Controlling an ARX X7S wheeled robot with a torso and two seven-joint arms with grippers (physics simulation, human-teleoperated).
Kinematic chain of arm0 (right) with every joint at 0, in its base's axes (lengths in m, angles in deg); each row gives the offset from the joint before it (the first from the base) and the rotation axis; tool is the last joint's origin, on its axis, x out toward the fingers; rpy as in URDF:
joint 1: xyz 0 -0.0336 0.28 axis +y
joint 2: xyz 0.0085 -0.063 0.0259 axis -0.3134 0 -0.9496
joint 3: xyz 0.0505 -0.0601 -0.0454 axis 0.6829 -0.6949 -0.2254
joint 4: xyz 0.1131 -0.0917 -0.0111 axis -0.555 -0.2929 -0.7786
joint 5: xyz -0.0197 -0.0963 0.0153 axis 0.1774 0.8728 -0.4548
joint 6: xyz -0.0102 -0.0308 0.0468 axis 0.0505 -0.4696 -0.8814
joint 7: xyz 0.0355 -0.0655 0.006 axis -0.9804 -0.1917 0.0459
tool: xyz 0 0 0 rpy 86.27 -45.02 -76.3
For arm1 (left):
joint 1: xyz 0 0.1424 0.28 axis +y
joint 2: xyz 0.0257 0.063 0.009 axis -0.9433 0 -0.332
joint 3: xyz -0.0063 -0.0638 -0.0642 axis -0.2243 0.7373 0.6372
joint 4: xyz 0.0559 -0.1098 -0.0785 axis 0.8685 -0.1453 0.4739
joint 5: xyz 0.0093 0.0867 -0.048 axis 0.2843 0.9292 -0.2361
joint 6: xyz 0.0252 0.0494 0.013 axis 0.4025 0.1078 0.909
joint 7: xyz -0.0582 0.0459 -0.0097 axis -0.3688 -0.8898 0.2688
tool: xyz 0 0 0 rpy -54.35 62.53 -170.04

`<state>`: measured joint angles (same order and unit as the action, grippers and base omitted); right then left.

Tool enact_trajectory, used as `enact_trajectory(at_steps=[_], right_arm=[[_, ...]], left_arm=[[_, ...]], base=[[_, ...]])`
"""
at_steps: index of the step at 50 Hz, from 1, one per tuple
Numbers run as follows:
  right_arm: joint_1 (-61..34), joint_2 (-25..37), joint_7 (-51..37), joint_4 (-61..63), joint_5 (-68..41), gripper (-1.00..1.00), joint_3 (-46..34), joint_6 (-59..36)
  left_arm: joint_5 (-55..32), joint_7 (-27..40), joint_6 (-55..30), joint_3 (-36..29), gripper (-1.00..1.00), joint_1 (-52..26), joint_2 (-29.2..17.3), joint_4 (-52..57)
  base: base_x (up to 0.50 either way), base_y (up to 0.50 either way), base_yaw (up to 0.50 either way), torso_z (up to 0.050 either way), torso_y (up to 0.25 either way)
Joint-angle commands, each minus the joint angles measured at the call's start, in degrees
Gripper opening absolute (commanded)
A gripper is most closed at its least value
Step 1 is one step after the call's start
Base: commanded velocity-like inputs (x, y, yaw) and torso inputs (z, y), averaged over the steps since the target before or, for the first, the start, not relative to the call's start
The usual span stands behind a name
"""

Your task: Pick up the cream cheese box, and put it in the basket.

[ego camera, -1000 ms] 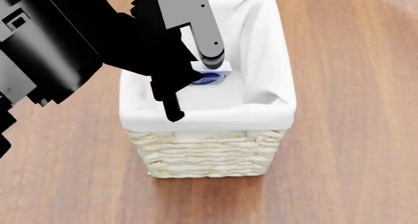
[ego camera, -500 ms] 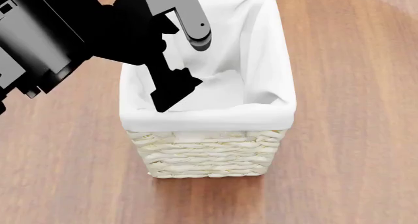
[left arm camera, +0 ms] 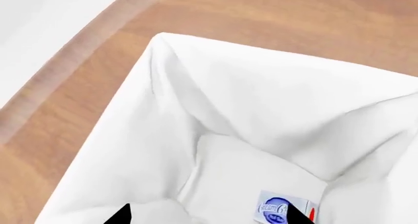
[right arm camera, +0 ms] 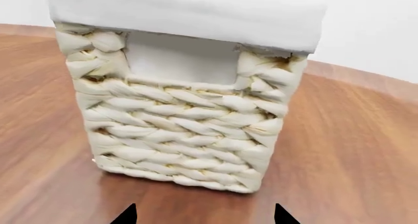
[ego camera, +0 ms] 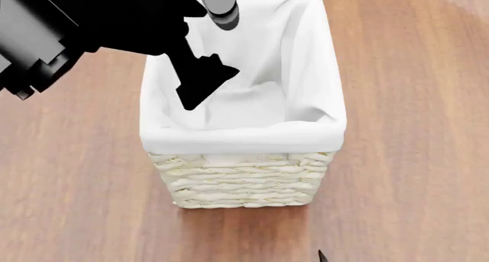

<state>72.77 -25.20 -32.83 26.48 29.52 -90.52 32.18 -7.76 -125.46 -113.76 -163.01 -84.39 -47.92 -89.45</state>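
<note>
Cream cheese box (left arm camera: pixel 282 210) observed on liner floor inside basket (ego camera: pixel 241 179), below left hand (left arm camera: pixel 207 216). Left hand released, nothing gripped. Placement judged done; only withdrawal left. Right hand (right arm camera: pixel 203 216) parted, moving in toward front of basket.

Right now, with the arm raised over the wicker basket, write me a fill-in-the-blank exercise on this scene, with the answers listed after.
1. The small flat white cream cheese box with a blue oval mark lies on the ____ of the basket.
2. The tall cream woven wicker basket has a white ____ liner folded over its rim.
3. The basket stands on a brown ____ surface.
4. The left gripper above the basket holds ____, its jaws apart.

Answers: bottom; cloth; wooden; nothing
</note>
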Motion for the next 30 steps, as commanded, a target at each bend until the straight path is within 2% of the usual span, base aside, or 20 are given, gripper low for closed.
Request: enact_trajectory(at_steps=[1,9,14,18,19,20,21,22,23,30], right_arm=[[-2.70,2.12,-2.69,9.12,1.57,1.00,2.20,-6.84],[-6.48,4.21,-4.03,18.19,1.93,1.00,4.54,-14.85],[-7.34,4.53,-3.80,19.61,1.88,1.00,4.41,-16.40],[-7.39,4.62,-3.90,19.80,2.05,1.00,4.34,-16.49],[-7.51,4.55,-3.98,19.55,2.49,1.00,4.04,-16.59],[-7.50,4.57,-4.06,19.62,2.65,1.00,4.00,-16.55],[-7.58,4.75,-3.97,20.42,2.24,1.00,4.25,-17.06],[-7.59,4.76,-3.99,20.45,2.23,1.00,4.25,-17.09],[-7.72,5.05,-4.18,21.76,2.45,1.00,4.44,-17.82],[-10.20,6.52,-5.45,29.33,3.43,1.00,6.59,-22.77]], left_arm=[[-3.64,3.38,-2.27,2.25,1.00,-2.36,-4.86,8.67],[-7.14,7.95,-5.13,4.77,1.00,-2.36,-10.78,19.95],[-8.02,9.83,-6.17,5.35,1.00,-2.29,-13.02,23.60],[-9.35,13.94,-7.79,6.34,1.00,-2.88,-17.01,32.16],[-11.40,16.32,-9.01,7.94,1.00,-3.93,-20.05,38.69],[-12.43,18.15,-9.65,9.00,1.00,-4.47,-21.17,40.94],[-15.79,19.64,-10.45,11.55,1.00,-5.83,-25.11,49.02],[-15.93,19.83,-10.58,11.61,1.00,-5.81,-25.27,49.37],[-17.42,23.51,-10.97,13.72,1.00,-6.91,-27.55,53.43],[-21.70,27.57,-13.06,16.56,1.00,-7.77,-33.68,61.82]], base=[[0.00,0.00,0.00,0.000,0.000],[0.00,0.00,0.00,0.000,0.000],[0.00,0.00,0.00,0.000,0.000],[0.00,0.00,0.00,0.000,0.000],[0.00,0.00,0.00,0.000,0.000],[0.00,0.00,0.00,0.000,0.000],[0.00,0.00,0.00,0.000,0.000],[0.00,0.00,0.00,0.000,0.000],[0.00,0.00,0.00,0.000,0.000],[0.00,0.00,0.00,0.000,0.000]])
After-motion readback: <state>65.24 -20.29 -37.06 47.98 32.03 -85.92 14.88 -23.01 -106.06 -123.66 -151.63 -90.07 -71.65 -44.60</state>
